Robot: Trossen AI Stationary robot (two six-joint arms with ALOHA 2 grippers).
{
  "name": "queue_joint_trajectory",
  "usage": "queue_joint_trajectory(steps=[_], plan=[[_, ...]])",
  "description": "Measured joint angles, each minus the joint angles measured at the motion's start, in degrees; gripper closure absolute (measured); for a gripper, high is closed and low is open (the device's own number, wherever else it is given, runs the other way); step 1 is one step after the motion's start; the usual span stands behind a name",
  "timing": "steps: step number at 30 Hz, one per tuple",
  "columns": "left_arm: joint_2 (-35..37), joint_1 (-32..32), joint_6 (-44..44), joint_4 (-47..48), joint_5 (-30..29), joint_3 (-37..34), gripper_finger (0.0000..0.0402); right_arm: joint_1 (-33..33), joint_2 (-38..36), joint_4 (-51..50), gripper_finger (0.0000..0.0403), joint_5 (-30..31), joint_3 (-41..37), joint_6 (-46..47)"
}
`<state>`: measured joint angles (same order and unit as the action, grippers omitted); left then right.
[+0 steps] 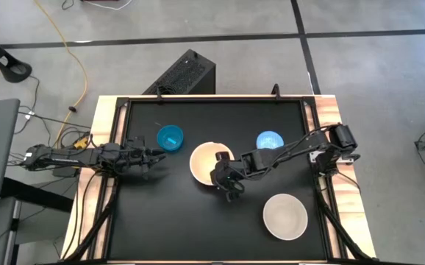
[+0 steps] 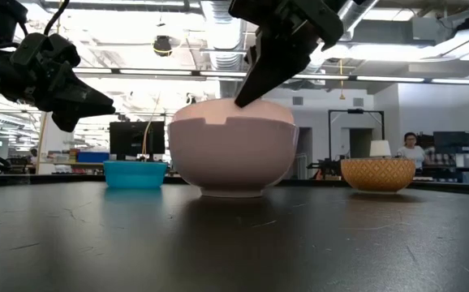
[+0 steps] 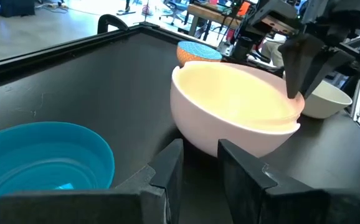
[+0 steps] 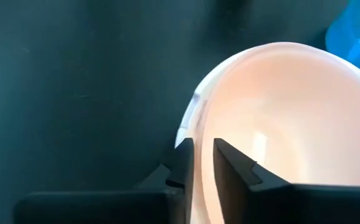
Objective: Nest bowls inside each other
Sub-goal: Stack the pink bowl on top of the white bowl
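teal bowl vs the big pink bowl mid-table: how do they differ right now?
The teal bowl is small and low; the pink bowl is far larger and taller. The right gripper straddles the pink bowl's rim; nothing touches the teal one, the left gripper hovering beside it. Both stand upright.

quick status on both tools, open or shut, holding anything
Left tool: open, holding nothing.
Right tool: slightly open, straddling the pink plastic bowl's rim.

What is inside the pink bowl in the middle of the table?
A second, cream-white bowl seems nested in the pink bowl, its rim just inside the pink one. Nothing else shows inside. The right gripper straddles the doubled rim, covering that stretch.
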<state>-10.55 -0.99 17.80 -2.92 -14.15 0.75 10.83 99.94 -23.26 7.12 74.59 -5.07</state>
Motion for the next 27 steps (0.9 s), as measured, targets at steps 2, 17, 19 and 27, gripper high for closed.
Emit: queue_joint_trajectory(steps=[2, 17, 19, 27], plan=[[0.0, 0.0, 0.0, 0.0, 0.0, 0.0, 0.0313, 0.0, -0.2, 0.0, 0.0311, 1.6, 0.0, 0.1], [0.0, 0.0, 0.0, 0.0, 0.1, 0.0, 0.0313, 0.0, -1.2, -9.9, 0.0252, 2.3, 8.0, 8.8], [0.0, 0.0, 0.0, 0.0, 0.1, 0.0, 0.0313, 0.0, -1.2, -12.3, 0.0262, 2.3, 8.5, 11.6], [0.0, 0.0, 0.0, 0.0, 0.1, 0.0, 0.0313, 3.2, -1.2, -16.4, 0.0385, 6.0, 6.8, 13.9]])
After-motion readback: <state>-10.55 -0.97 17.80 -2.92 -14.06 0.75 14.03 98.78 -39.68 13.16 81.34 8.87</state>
